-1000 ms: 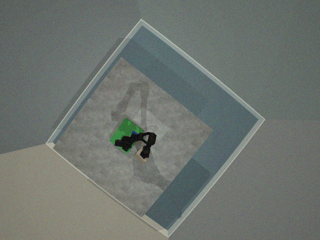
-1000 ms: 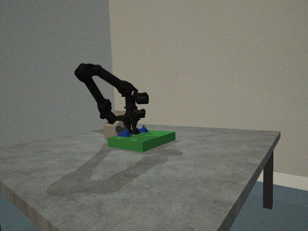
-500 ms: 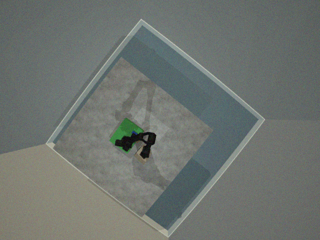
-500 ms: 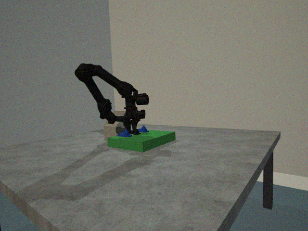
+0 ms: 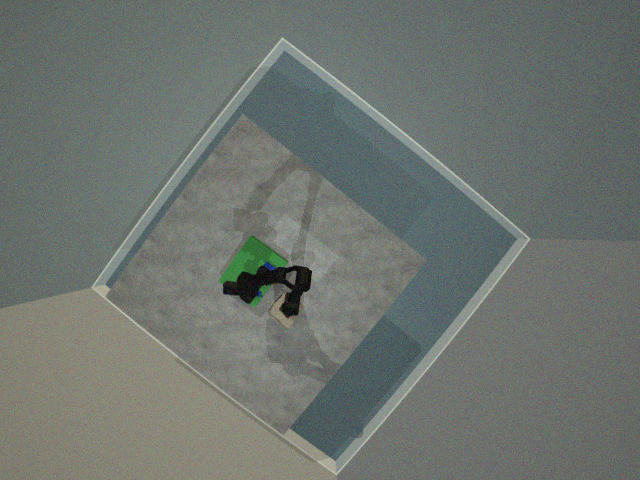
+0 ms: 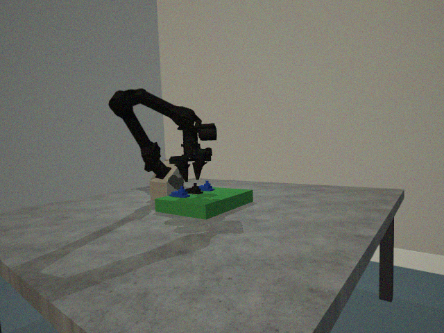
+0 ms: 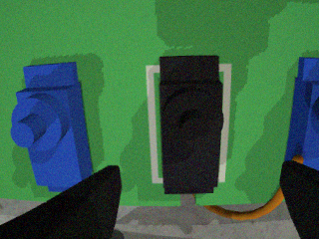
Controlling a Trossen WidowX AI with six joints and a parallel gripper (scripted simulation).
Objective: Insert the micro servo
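Note:
The black micro servo stands shaft up within the white pocket outline on the green deck. It looks about as low as its blue neighbours; whether its ears lie fully flat cannot be told. An orange cable shows at its lower end, beside the grey side notch, and curves past the deck edge toward the right blue servo. My gripper is open and empty above the servo, fingertips apart on either side and clear of it.
One blue servo stands on each side of the black one, left and right in the wrist view. The arm's beige base is close to the deck. The grey table lies around it.

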